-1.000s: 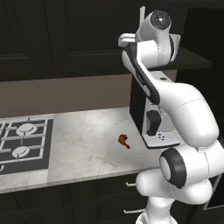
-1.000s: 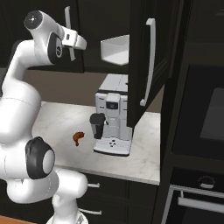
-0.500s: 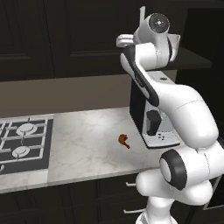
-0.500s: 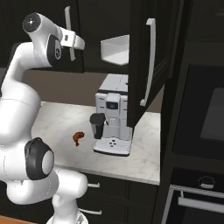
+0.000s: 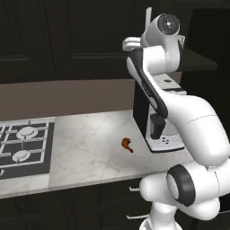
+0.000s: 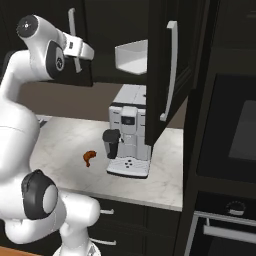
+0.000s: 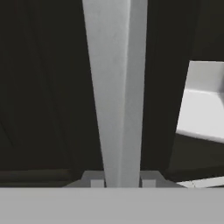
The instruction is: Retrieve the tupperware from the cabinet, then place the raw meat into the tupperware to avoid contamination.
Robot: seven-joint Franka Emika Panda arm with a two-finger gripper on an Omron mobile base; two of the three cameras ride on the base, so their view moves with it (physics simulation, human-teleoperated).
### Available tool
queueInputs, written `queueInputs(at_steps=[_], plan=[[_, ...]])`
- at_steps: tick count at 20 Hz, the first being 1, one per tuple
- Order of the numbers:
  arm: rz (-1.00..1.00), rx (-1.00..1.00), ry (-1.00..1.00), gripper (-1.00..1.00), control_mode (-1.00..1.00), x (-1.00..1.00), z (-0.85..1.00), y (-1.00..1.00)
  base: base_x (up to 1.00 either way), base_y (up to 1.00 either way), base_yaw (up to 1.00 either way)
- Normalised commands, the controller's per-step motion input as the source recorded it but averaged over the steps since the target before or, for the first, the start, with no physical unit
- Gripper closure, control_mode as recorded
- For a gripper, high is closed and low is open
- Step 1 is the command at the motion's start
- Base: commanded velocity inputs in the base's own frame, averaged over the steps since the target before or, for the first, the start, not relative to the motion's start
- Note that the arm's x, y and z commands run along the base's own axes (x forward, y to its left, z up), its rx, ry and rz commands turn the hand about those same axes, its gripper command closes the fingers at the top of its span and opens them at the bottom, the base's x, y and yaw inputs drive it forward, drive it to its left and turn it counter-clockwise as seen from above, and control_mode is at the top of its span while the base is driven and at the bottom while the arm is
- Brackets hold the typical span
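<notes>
Across the left base view, the arm is reaching up to the cabinet (image 5: pixel 90 40), its wrist lying against the silver handle (image 5: pixel 148 20) of the left door. The meat (image 5: pixel 127 143) is lying on the marble surface (image 5: pixel 90 148), just left of the coffee machine (image 5: pixel 157 126) and apart from it. A stove (image 5: pixel 22 143) is sitting at the far left of the surface.

From the right base view, the right cabinet door (image 6: pixel 167 65) is standing open, its long handle (image 6: pixel 170 70) facing the camera. The tupperware (image 6: pixel 131 57) is resting on the inner shelf, above the coffee machine (image 6: pixel 127 137). The meat (image 6: pixel 89 158) is lying on the surface (image 6: pixel 65 145) left of the machine. The hand is closed around the left door's handle (image 6: pixel 72 25). An oven (image 6: pixel 232 135) is occupying the tall unit at right.

Through the hand view, the gripper (image 7: pixel 117 181) is closing around the handle (image 7: pixel 116 87), a fingertip sitting on each side of the bar. The tupperware (image 7: pixel 203 103) is showing at right, past the door edge.
</notes>
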Motion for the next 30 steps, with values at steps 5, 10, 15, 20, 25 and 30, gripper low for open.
queueInputs(at_steps=[5, 10, 15, 20, 25, 30], plan=[[-0.10, -0.05, -0.01, 1.00, -1.00, -0.80, 0.03, 0.52, 0.00, 0.00, 0.00], [-0.08, -0.09, 0.04, 1.00, -1.00, -0.75, 0.03, 0.62, 0.00, 0.00, 0.00], [-0.11, -0.01, 0.11, 1.00, -1.00, -0.67, 0.16, 0.54, 0.00, 0.00, 0.00], [-0.12, -0.01, 0.13, 1.00, -1.00, -0.56, 0.24, 0.61, 0.00, 0.00, 0.00], [-0.15, -0.06, 0.15, 1.00, -1.00, -0.33, 0.07, 0.62, 0.00, 0.00, 0.00], [-0.15, -0.08, 0.02, 1.00, -1.00, -0.16, -0.07, 0.54, 0.00, 0.00, 0.00]])
